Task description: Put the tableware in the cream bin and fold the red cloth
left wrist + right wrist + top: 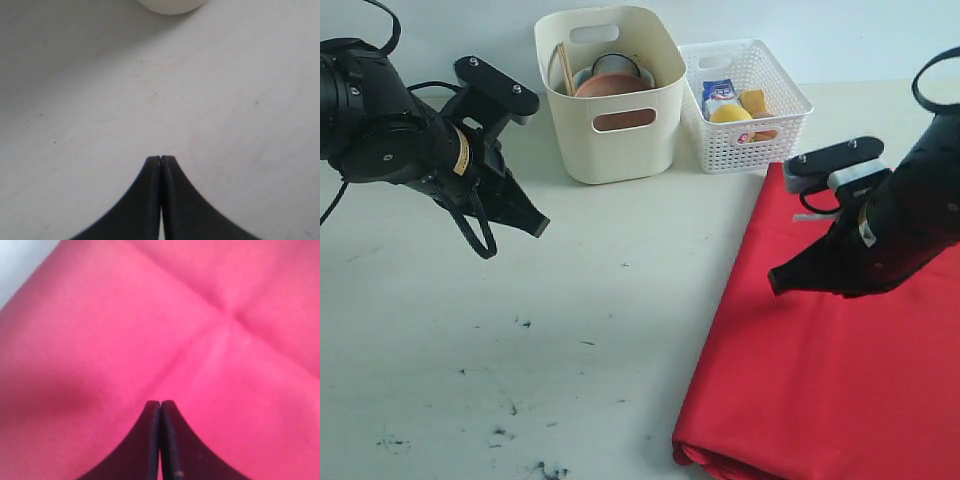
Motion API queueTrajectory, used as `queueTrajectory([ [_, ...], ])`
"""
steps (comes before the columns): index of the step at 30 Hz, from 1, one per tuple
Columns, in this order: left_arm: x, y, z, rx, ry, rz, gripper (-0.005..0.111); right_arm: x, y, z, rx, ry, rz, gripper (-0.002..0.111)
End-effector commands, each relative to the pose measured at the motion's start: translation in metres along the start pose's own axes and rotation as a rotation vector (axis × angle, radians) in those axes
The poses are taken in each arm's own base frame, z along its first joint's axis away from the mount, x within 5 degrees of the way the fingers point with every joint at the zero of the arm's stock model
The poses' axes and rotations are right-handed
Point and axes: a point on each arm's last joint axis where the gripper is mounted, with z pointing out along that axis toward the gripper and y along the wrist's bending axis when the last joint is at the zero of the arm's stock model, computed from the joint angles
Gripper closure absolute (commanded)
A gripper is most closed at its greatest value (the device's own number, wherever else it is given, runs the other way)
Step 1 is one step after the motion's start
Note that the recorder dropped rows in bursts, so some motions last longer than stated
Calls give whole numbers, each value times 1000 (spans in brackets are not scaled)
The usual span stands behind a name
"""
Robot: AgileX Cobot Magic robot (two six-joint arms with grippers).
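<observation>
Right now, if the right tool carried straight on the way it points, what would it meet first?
Most likely the large bright red cloth. The shut right tool points down at it, and red fabric fills the line ahead in the wrist view. How far above the cloth it hangs is unclear.

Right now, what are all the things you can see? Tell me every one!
cream bin: one, cream, back of the table.
chopsticks: a pair, pale wood, standing in the cream bin.
brown plate: one, brown, in the cream bin.
rimmed dish: one, greyish, behind the brown plate.
white basket: one, white lattice, beside the cream bin.
carton: one, blue and white, in the white basket.
lemon: one, yellow, in the white basket.
orange piece: one, orange, in the white basket.
red cloth: one, bright red, table's right side.
table: one, pale, smudged.
left hand: black, shut, over bare table.
right hand: black, shut, over the red cloth.
</observation>
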Motion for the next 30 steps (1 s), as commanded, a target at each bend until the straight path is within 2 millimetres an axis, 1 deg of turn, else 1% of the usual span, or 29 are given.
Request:
queueTrajectory([
  [1, 0, 1, -2, 4, -9, -17, 106, 20, 2, 23, -7, 87, -40, 108],
  [3, 1, 1, -2, 4, -5, -20, 106, 26, 3, 31, 0, 129, -48, 108],
  [6, 1, 1, -2, 1, 0, -20, 106, 30, 3, 42, 16, 164, -87, 108],
  [8, 1, 1, -2, 0, 4, -20, 106, 31, -2, 48, 67, 176, -118, 108],
  [10, 1, 1, -2, 0, 4, -20, 106, 33, -12, 52, 143, 201, -94, 108],
  [13, 1, 1, -2, 0, 4, -20, 106, 37, -33, 52, 281, 257, -36, 108],
  [16, 1, 1, -2, 0, 4, -20, 106, 38, -50, 52, 338, 282, -9, 108],
  [20, 1, 1, -2, 0, 4, -20, 106, 37, -68, 56, 323, 263, 59, 108],
  [24, 1, 1, -2, 1, 5, -24, 106, 38, -82, 58, 315, 253, 151, 108],
  [27, 2, 1, -2, 2, 7, -28, 106, 36, -84, 61, 271, 220, 183, 108],
  [30, 2, 1, -2, 3, 7, -29, 106, 29, -81, 63, 221, 159, 156, 108],
])
